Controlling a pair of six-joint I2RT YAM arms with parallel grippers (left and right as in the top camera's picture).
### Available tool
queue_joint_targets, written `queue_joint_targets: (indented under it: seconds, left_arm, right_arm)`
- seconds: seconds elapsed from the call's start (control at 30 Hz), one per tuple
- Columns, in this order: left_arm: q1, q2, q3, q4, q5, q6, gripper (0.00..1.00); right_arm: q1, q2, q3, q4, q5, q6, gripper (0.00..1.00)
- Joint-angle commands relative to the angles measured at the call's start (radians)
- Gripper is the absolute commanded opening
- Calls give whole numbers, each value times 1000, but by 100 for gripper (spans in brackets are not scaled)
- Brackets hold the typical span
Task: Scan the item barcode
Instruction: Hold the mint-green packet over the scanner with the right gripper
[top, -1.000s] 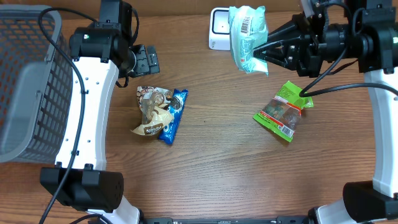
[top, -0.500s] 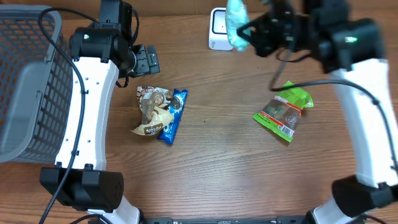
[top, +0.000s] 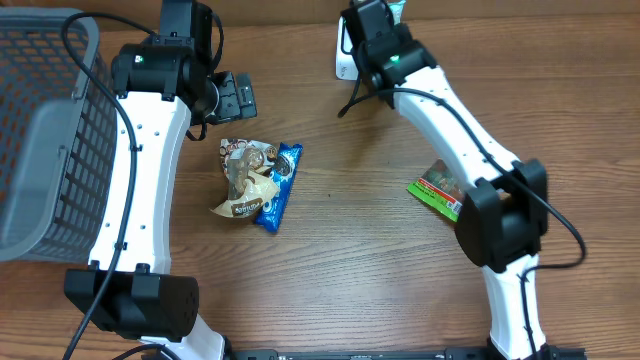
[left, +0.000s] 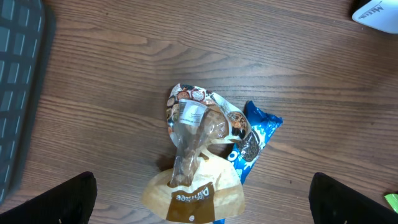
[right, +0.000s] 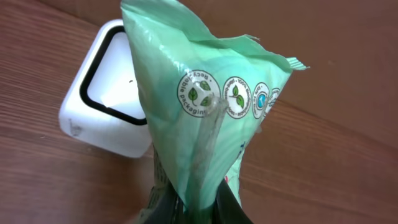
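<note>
You find the mint-green packet (right: 205, 106) held upright, pinched at its lower end in the right claw (right: 193, 208). The face towards the wrist camera shows a vertical centre seam and a row of round printed symbols; the top edge is crimped. The white scanner (right: 106, 106), a rounded square block with a black-framed window, sits on the table (right: 50, 186) behind the packet, partly covered by it.

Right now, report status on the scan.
Right jaws shut on mint-green packet, held up by the white scanner. Left jaws open above brown snack bag. Nothing seen between packet and scanner.
</note>
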Motion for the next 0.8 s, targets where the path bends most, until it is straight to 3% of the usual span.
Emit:
queue_joint_targets:
  seconds: [0.0,0.37,0.57,0.67,0.77]
  left_arm:
    - [-1,-9,16,2,-5,-3,100]
    - [-1,-9,16,2,-5,-3,100]
    - [-1,-9,16,2,-5,-3,100]
    - [-1,-9,16,2,-5,-3,100]
    - [-1,-9,16,2,-5,-3,100]
  right_arm:
    - [0,54,6,87,50,-135,4]
    - [0,124,6,248,17,-478,4]
    - [0,124,6,234,63,-537,4]
    - [0,124,6,151,66,-629,4]
    - [0,124,6,116,100,-631,4]
